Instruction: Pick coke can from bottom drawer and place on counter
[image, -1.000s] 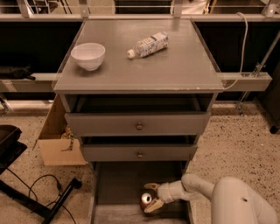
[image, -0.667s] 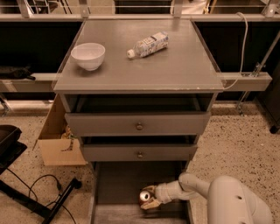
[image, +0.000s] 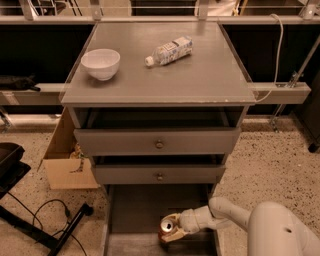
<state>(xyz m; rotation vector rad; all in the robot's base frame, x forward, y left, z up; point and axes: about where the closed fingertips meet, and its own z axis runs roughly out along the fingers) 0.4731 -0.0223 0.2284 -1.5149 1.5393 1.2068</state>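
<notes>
The coke can (image: 166, 225), red with a silver top, is in the open bottom drawer (image: 134, 210) near its middle. My gripper (image: 171, 231) reaches in from the right on a white arm (image: 225, 212), its tan fingers closed around the can. The can leans slightly, with its top facing up and to the left. The counter (image: 210, 80) is the grey cabinet top above the two upper drawers.
A white bowl (image: 100, 63) and a clear plastic bottle (image: 169, 50) lying on its side are on the counter. The two upper drawers (image: 159, 144) stick out slightly above the can. A cardboard box (image: 62, 165) and a black stand with cables (image: 60, 227) are on the floor to the left.
The gripper and the can have shifted slightly to the left and up inside the bottom drawer. Nothing on the counter has moved.
</notes>
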